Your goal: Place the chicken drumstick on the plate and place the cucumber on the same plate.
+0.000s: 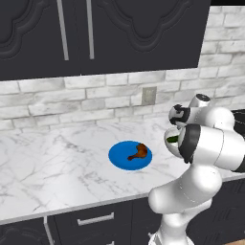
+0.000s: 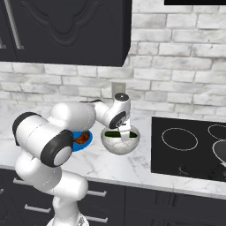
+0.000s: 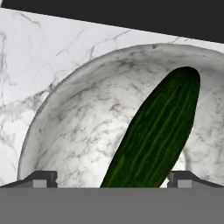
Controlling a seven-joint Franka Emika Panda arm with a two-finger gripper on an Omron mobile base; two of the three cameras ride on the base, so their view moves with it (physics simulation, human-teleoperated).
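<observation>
The reddish-brown chicken drumstick (image 1: 139, 152) lies on the right side of the blue plate (image 1: 119, 160) on the marble counter; both also appear behind my arm, drumstick (image 2: 80, 138) on plate (image 2: 85, 143). The dark green cucumber (image 3: 157, 131) rests slanted inside the grey-white marbled bowl (image 3: 78, 127), to the right of the plate. My gripper (image 3: 113, 177) reaches down into the bowl (image 2: 120, 145), open, with its fingers set wide on either side of the cucumber's (image 2: 115, 134) near end. The right fingertip sits close against the cucumber, the left one apart from it.
A black cooktop (image 2: 185, 145) lies right of the bowl, with a dark frying pan (image 2: 220, 152) at its right front edge. A brick wall with an outlet (image 1: 149, 95) backs the counter, and dark cabinets hang above.
</observation>
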